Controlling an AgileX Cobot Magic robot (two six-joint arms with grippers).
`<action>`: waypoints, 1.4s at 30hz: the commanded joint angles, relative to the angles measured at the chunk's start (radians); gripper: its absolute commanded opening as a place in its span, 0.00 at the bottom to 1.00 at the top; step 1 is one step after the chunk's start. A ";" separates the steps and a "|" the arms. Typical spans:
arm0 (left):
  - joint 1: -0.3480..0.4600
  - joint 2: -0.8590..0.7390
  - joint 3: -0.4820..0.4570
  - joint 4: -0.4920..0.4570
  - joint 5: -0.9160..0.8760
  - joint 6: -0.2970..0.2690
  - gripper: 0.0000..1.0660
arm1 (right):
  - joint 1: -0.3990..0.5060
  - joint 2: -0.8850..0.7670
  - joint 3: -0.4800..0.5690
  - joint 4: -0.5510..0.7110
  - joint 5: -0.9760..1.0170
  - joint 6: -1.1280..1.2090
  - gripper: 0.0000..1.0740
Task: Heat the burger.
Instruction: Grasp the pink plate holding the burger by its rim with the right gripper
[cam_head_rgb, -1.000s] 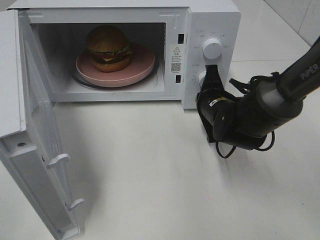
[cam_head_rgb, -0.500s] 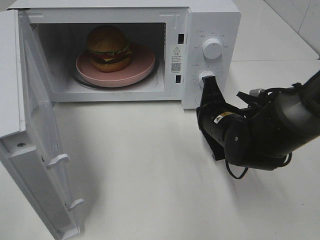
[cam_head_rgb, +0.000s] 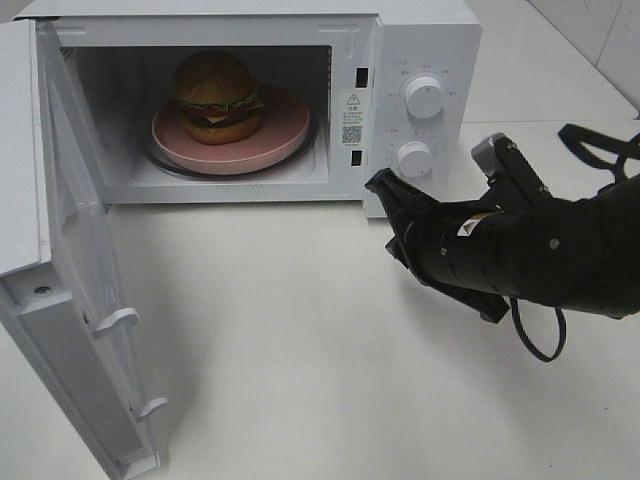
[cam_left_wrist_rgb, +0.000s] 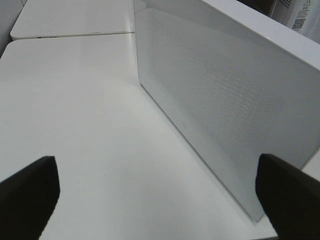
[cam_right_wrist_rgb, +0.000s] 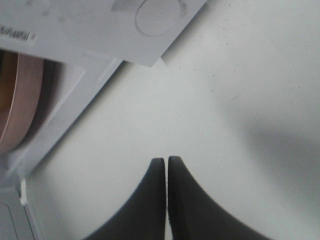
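The burger (cam_head_rgb: 216, 95) stands on a pink plate (cam_head_rgb: 285, 125) inside the open white microwave (cam_head_rgb: 420, 40). My right gripper (cam_head_rgb: 381, 186) is shut with nothing in it, its tip in the air in front of the control panel, left of and a little below the lower knob (cam_head_rgb: 413, 159). In the right wrist view its fingertips (cam_right_wrist_rgb: 166, 161) press together over the white table, with the plate's edge (cam_right_wrist_rgb: 20, 100) well away at the far upper left. My left gripper (cam_left_wrist_rgb: 157, 195) is open wide and empty, facing the outer side of the microwave door (cam_left_wrist_rgb: 225, 110). It is out of the high view.
The microwave door (cam_head_rgb: 60, 250) swings far out toward the table's front left. An upper knob (cam_head_rgb: 424, 97) sits above the lower one. My right arm (cam_head_rgb: 540, 250) is raised above the white table (cam_head_rgb: 300, 350) at the right.
My right gripper has come off the lower knob and pulled back and left, clear of the microwave. The arm has come back and up. The burger and door have not moved.
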 joint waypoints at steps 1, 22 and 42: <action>0.003 -0.017 -0.001 -0.005 -0.008 -0.003 0.94 | 0.002 -0.061 0.001 -0.010 0.096 -0.216 0.03; 0.003 -0.017 -0.001 -0.005 -0.008 -0.003 0.94 | 0.002 -0.145 -0.200 -0.479 0.971 -0.540 0.04; 0.003 -0.017 -0.001 -0.005 -0.008 -0.003 0.94 | 0.002 -0.145 -0.403 -0.834 1.277 -1.374 0.11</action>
